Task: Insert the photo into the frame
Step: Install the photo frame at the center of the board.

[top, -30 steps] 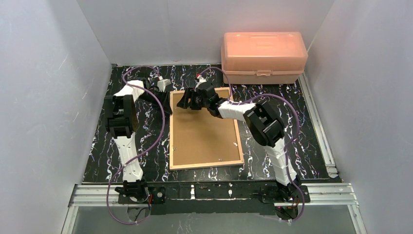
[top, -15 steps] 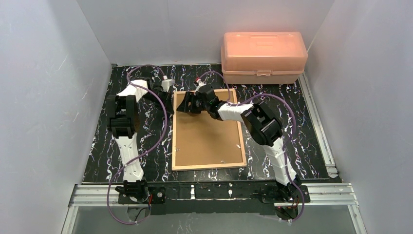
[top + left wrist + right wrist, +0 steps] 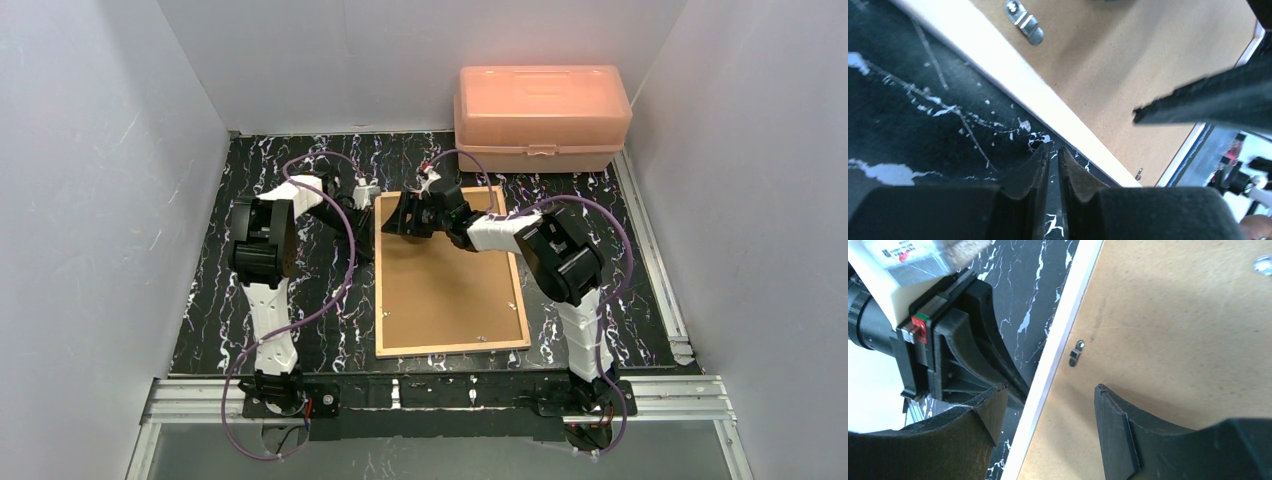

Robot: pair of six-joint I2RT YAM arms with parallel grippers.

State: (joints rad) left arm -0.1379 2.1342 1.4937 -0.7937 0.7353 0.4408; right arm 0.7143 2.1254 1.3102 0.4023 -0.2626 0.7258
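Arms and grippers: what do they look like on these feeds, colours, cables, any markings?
Left arm and right arm: white links, bulky black joints, a looping purple cable along each. Left gripper and right gripper: matte black, two curved fingers tapering to blunt tips. The left one carries a white block and a small red-green mark.

From above I get soft, even light off the white walls point(image 3: 100, 200), with only faint shadows and the box point(image 3: 543, 115) lid glowing slightly washed out. Both wrist views are dim and blurry close to the lens, and a corner of each blows out to white; the clip point(image 3: 1024, 22) glints.
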